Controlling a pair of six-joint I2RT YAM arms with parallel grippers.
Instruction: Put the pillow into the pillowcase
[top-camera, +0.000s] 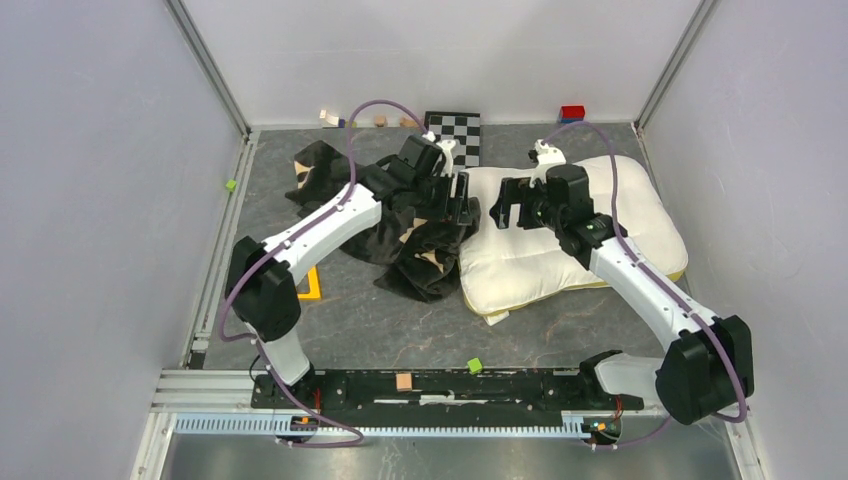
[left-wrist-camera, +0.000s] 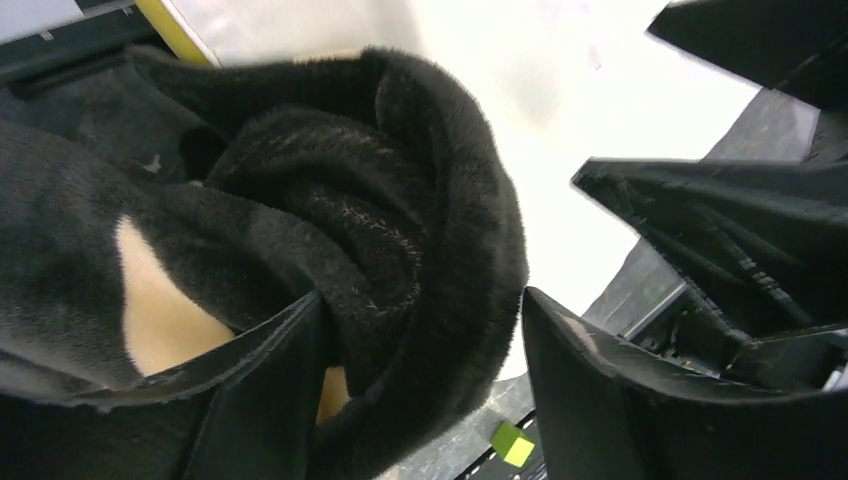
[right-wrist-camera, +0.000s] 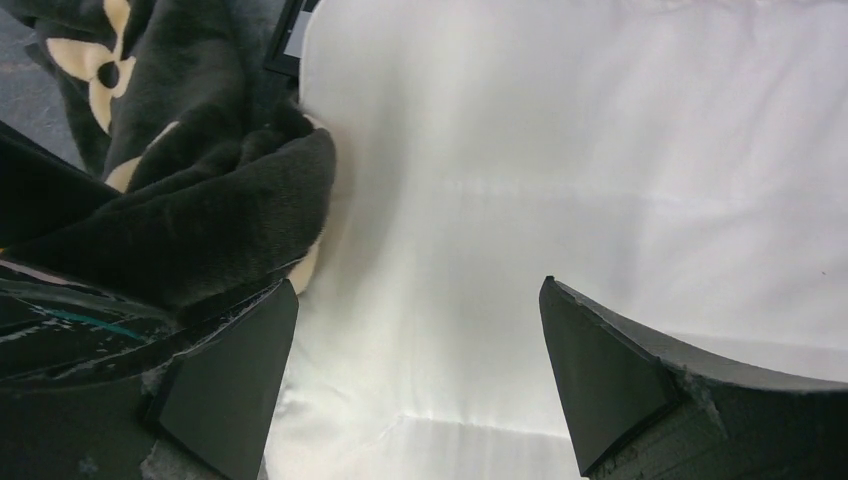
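- My left pincer (left-wrist-camera: 420, 300) has a fat roll of the pillowcase (top-camera: 425, 262) stuffed between its fingers. The plush fills the gap from one finger to the other, so I'd call that closing on fabric.
- My right pincer (right-wrist-camera: 418, 283) is spread wide with nothing in it, hanging right over the left end of the pillow (top-camera: 520, 262).
- In the top view the pillow sits centre-right on the table (top-camera: 400, 330). The pillowcase is a crumpled heap centre-left, and the two touch along the pillow's left edge.
- The bit that matters: the pillow lies to the right of the fold I'm closing on. Its long axis runs roughly left to right across the frame, so its left end faces the fabric. My right arm is the nearer one to it.
- Can't tell if the fold I'm closing on is the case's open mouth.
- Count: one pillow, one pillowcase, two pincers.
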